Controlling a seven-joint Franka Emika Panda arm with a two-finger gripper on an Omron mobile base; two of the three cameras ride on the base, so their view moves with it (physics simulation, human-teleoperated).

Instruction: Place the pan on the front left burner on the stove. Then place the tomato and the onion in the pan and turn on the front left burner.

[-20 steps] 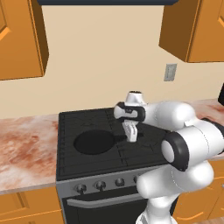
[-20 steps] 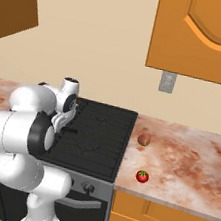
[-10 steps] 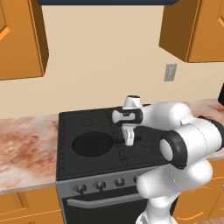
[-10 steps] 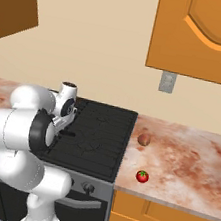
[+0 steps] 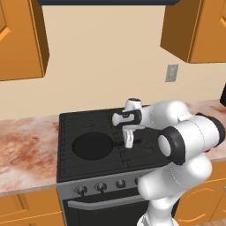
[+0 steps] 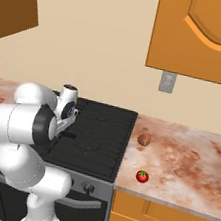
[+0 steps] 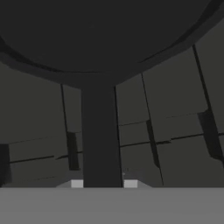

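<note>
Black pan [image 5: 93, 146] lies flat on the front left burner [image 5: 78, 160] of the stove [image 5: 66, 121], its long handle running toward three o'clock. Gripper [image 5: 128, 142] points down over the handle's middle, clenched on the pan's handle; in the hand view the handle [image 7: 101, 131] passes straight between its tips. Onion [image 6: 144, 139] rests on the table [image 6: 185, 160] just beside the stove's right edge; tomato [image 6: 142, 176] sits near the table's front edge, at six o'clock from the onion.

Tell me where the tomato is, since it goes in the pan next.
In the right base view the tomato sits on the counter right of the stove, near the front edge, in front of the onion.
</note>
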